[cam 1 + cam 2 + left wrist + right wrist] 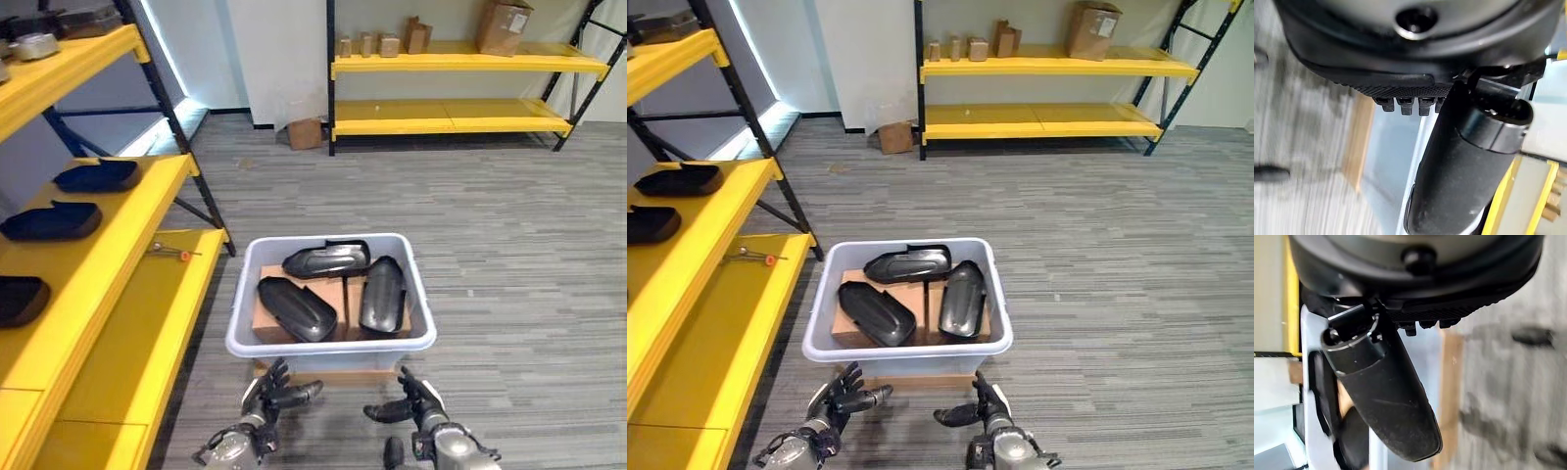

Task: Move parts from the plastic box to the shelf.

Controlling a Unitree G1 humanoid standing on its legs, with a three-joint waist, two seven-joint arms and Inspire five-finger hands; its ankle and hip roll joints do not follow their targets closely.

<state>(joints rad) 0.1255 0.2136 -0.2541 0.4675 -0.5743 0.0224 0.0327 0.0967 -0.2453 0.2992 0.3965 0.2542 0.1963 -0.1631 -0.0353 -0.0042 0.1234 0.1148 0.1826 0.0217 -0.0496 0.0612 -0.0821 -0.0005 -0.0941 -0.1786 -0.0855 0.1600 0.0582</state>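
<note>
Hovering before the plastic box (330, 338), the left hand (266, 394) and right hand (416, 399) hold nothing, fingers relaxed and apart. Three dark moulded parts (297, 307) lie inside on cardboard; they look stiff, light and glossy, probably best taken across the narrow waist. The shelf (103, 294) stands left.

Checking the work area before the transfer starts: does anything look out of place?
One small oddity: an orange-handled tool lies loose on the lower level of the yellow shelf. The three dark parts lie inside the plastic box.
</note>
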